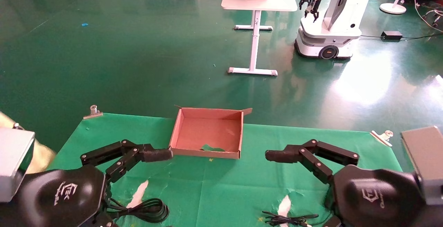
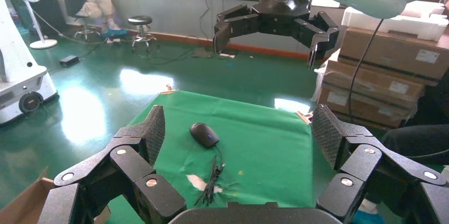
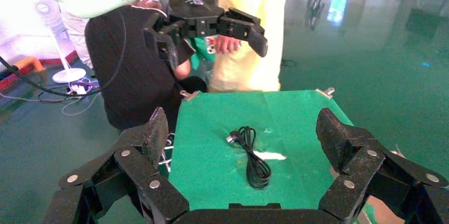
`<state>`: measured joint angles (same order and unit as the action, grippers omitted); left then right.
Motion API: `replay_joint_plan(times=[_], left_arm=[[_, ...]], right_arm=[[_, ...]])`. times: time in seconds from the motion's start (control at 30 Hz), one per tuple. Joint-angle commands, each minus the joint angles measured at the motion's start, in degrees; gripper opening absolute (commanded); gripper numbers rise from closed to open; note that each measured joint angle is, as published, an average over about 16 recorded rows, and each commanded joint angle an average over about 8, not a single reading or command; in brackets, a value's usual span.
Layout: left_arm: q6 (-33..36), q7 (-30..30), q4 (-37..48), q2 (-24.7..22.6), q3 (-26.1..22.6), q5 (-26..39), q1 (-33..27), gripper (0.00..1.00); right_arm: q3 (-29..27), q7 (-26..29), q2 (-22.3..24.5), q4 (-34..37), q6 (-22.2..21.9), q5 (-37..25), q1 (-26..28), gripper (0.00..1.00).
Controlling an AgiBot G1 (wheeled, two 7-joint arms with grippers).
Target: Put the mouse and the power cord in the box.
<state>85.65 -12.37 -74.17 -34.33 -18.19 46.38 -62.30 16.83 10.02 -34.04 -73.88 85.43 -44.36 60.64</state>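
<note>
Both grippers are black. The left gripper (image 1: 157, 155) and right gripper (image 1: 278, 156) have silver-riveted linkage fingers with textured pads. White logos mark their glossy domed housings.

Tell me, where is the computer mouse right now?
The mouse lies on the green cloth on the robot's right side, below the right hand, its thin cable trailing beside a white tear; it is outside the box.

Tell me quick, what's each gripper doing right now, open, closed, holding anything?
Left gripper: open, empty, above the table near the box.
Right gripper: open, empty, raised over the table's right side.
</note>
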Motion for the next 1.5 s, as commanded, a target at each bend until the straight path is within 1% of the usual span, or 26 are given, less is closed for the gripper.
replay_joint_plan(times=[0.03, 0.13, 0.23, 0.37, 0.43, 0.53, 0.6, 0.8, 0.87, 0.97, 1.1, 1.17, 1.33, 1.5], left_arm=[[0.1, -0.2, -0.1, 0.3, -0.2, 0.2, 0.4, 1.00], [-0.1, -2.5, -1.1, 0.9, -3.1, 7.0, -1.6, 1.00], [0.1, -5.2, -2.0, 0.6, -7.1, 17.4, -5.6, 1.00], [0.5, -9.2, -2.2, -1.3, -12.5, 32.3, -12.0, 1.00], [0.6, -11.1, -2.3, -2.4, -14.8, 38.9, -14.8, 1.00], [0.5, -12.5, -2.6, -3.5, -16.9, 45.3, -17.4, 1.00], [0.5, -12.8, -2.8, -3.8, -17.5, 47.3, -18.2, 1.00], [0.3, -12.5, -2.2, -4.1, -17.6, 47.1, -17.9, 1.00], [0.1, -13.1, -1.5, -4.9, -18.3, 48.4, -17.6, 1.00], [-0.7, -15.5, 0.4, -7.2, -20.3, 53.1, -17.9, 1.00], [-2.0, -19.8, 4.3, -11.5, -23.3, 60.3, -18.7, 1.00], [-2.7, -21.0, 6.4, -13.5, -24.4, 63.2, -19.3, 1.00], [-4.2, -21.4, 11.4, -17.5, -26.7, 68.3, -20.7, 1.00], [-5.6, -20.6, 15.6, -20.3, -28.1, 71.2, -21.3, 1.00]], right_arm=[[0.2, -0.2, 0.2, 0.0, 0.1, -0.3, -0.3, 1.00], [1.1, -0.9, 1.3, -0.6, -0.6, -3.9, -1.1, 1.00], [2.5, -1.5, 2.3, -1.4, -1.9, -9.4, -1.0, 1.00], [5.4, -1.0, 2.4, -2.6, -3.5, -18.6, 1.0, 1.00], [6.8, -0.4, 2.0, -3.0, -3.8, -21.8, 2.2, 1.00], [8.1, 0.4, 1.2, -3.2, -3.7, -24.5, 3.7, 1.00], [8.5, 0.6, 1.0, -3.2, -3.6, -24.9, 4.1, 1.00], [8.4, 0.3, 0.7, -2.7, -3.3, -25.2, 4.2, 1.00], [8.3, 0.2, 0.7, -2.3, -3.4, -25.2, 4.2, 1.00], [8.4, 0.5, 0.6, -1.7, -3.7, -25.6, 4.4, 1.00], [8.5, 1.7, 0.8, -1.1, -4.7, -26.8, 4.7, 1.00], [8.6, 2.5, 1.0, -1.2, -5.1, -27.3, 4.7, 1.00], [8.8, 4.0, 1.5, -1.7, -6.0, -28.2, 4.1, 1.00], [8.9, 4.7, 2.0, -2.1, -6.7, -28.9, 3.6, 1.00]])
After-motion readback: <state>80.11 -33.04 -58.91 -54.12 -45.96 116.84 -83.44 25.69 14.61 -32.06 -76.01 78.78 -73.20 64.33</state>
